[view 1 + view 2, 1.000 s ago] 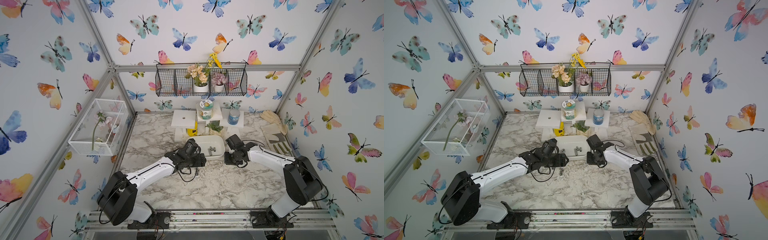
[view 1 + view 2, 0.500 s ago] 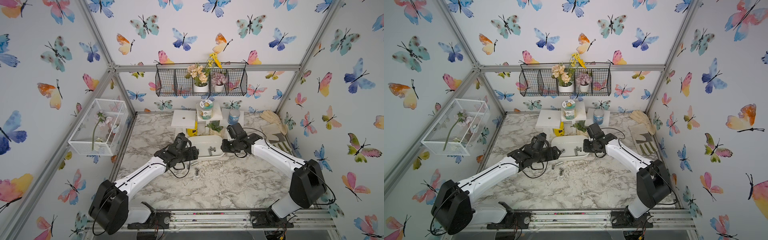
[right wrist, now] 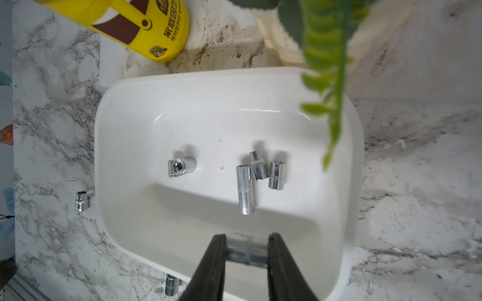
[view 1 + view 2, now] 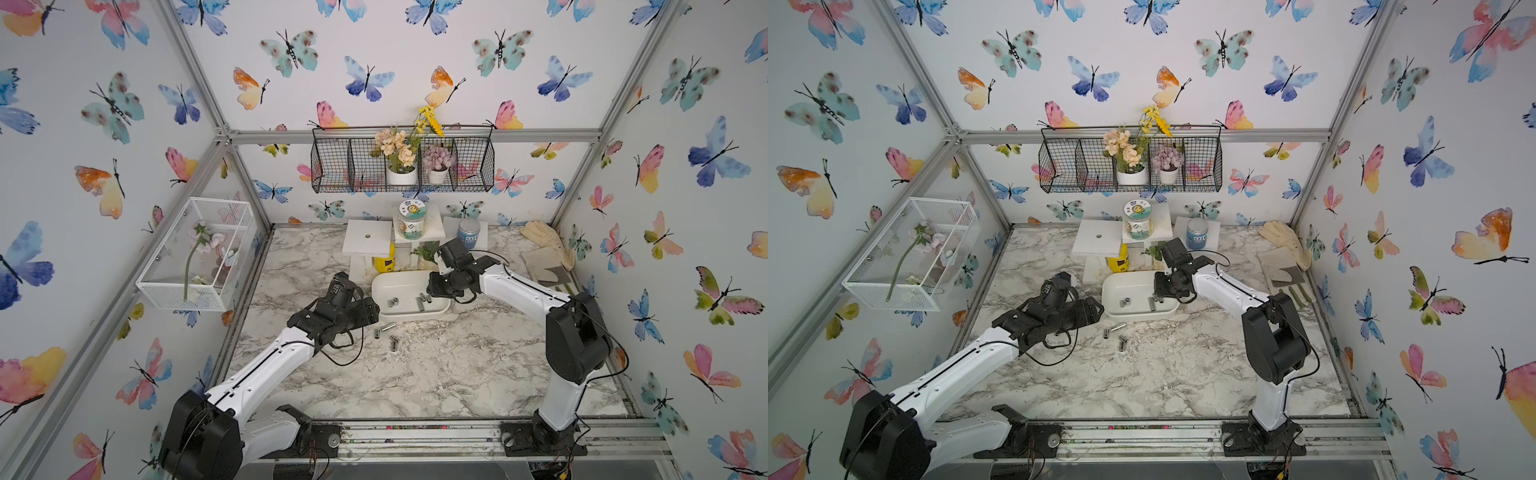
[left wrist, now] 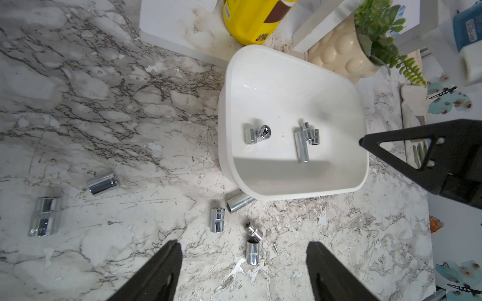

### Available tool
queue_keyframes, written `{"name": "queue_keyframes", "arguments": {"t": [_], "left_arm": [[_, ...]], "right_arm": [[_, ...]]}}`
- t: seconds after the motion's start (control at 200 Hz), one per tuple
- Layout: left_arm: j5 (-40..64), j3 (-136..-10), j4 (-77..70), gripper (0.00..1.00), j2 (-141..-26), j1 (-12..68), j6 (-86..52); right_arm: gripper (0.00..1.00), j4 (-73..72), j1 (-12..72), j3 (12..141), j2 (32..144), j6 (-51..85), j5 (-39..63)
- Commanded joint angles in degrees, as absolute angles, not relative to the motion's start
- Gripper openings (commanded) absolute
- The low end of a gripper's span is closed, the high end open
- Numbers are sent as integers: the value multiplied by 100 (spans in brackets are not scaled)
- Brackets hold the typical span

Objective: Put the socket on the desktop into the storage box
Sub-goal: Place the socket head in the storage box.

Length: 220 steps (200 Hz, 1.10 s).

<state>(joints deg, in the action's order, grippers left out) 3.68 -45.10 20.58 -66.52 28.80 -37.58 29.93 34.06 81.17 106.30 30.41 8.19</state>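
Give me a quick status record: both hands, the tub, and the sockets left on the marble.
storage box: shallow white plastic tub with rounded corners; five chrome steel sockets inside, it seems
desktop: white grey-veined marble tabletop; six loose sockets in the left wrist view
left hand: open, empty, above the loose sockets
right hand: shut on a chrome socket, over the tub's rim
task: unfinished

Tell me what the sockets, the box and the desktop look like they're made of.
The sockets look like chrome-plated steel: mirror-bright with sharp reflections. The box seems glossy white plastic: smooth moulded curves, soft highlights. The desktop is marble-patterned, probably a printed laminate rather than stone, since the surface is flaking in patches.
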Motion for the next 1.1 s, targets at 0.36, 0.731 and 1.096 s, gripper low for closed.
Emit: {"name": "queue_keyframes", "arguments": {"t": [0.36,0.731,1.096], "left_arm": [[404,-4334,2119,80,-6543,2638,-3691],[489,-4185,2098,80,-6496,2615,-3691],[476,-4106,2168,80,-6390,2610,-3683]], "right_arm": [[28,2757,3533,9027,11698,3148,1282],[28,2668,3603,9351,12178,3251,1367],[30,2625,3612,9527,12486,3315,1313]]}}
